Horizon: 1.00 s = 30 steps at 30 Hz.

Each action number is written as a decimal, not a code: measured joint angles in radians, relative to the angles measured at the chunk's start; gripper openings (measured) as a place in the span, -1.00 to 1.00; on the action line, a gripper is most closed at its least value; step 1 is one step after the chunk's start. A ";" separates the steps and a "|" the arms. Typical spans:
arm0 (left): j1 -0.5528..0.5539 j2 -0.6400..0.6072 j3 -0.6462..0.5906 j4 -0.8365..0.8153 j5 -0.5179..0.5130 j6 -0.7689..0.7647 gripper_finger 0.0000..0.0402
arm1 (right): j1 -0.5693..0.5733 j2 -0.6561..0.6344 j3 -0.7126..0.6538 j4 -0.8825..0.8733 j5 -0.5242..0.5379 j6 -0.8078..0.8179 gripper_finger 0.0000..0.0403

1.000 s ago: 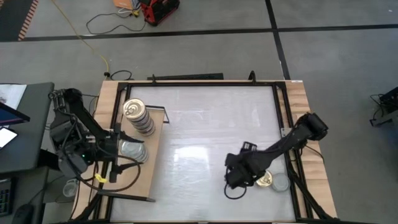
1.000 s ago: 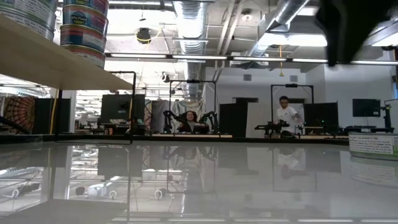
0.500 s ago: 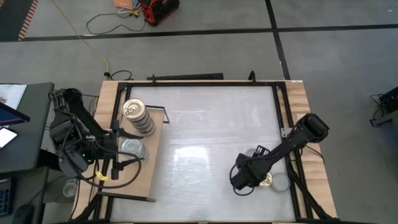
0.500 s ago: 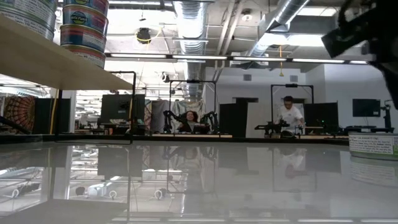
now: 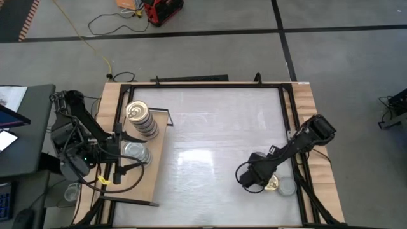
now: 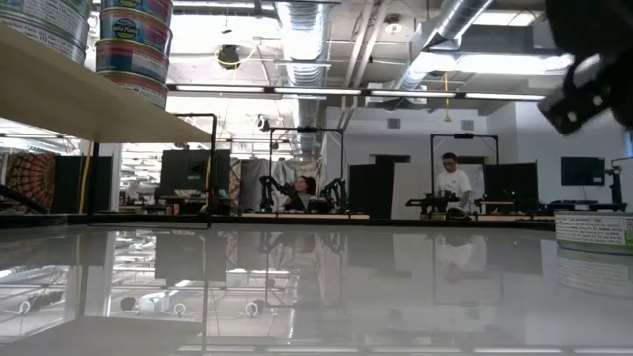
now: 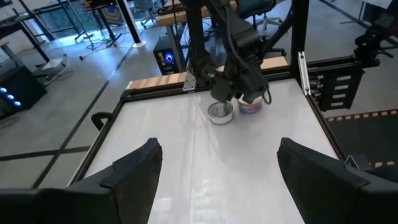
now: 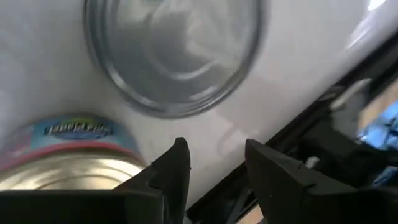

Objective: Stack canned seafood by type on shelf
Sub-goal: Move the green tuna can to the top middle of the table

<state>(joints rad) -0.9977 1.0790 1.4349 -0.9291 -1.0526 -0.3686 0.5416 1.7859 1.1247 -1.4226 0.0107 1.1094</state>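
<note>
Hovering with right gripper (image 5: 262, 182) over gold-topped tin (image 8: 65, 163) beside silver tin (image 8: 173, 53) near table's right edge, fingers narrowly apart, gripping nothing. Looking rigid, smooth, likely slippery; best pinching across the side wall.

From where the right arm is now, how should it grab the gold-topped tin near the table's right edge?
Grip the gold-topped tin across its round side wall, coming straight down: it lies flat, lid up. Keep the fingers off the silver-topped tin beside it. The right gripper hangs beside it.
</note>
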 joint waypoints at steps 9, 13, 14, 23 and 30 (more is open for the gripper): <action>0.000 0.000 0.000 0.000 0.000 -0.001 0.53 | -0.071 0.000 -0.109 0.163 -0.015 -0.089 -0.14; 0.000 0.000 0.000 0.000 -0.004 0.005 0.53 | -0.135 0.000 -0.109 0.238 0.085 -0.141 -0.18; 0.000 0.000 0.000 0.000 -0.004 0.005 0.53 | -0.155 0.000 -0.108 0.246 0.107 -0.153 -0.19; 0.000 0.000 0.000 0.000 -0.012 0.043 0.53 | -0.320 0.000 -0.012 0.388 0.267 -0.370 -0.20; 0.000 0.000 0.000 0.000 0.001 0.062 0.53 | -0.469 0.000 0.034 0.722 0.305 -0.614 -0.20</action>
<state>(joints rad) -0.9977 1.0790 1.4349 -0.9290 -1.0519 -0.3067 0.0730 1.7862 1.1584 -0.7004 0.3156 0.4953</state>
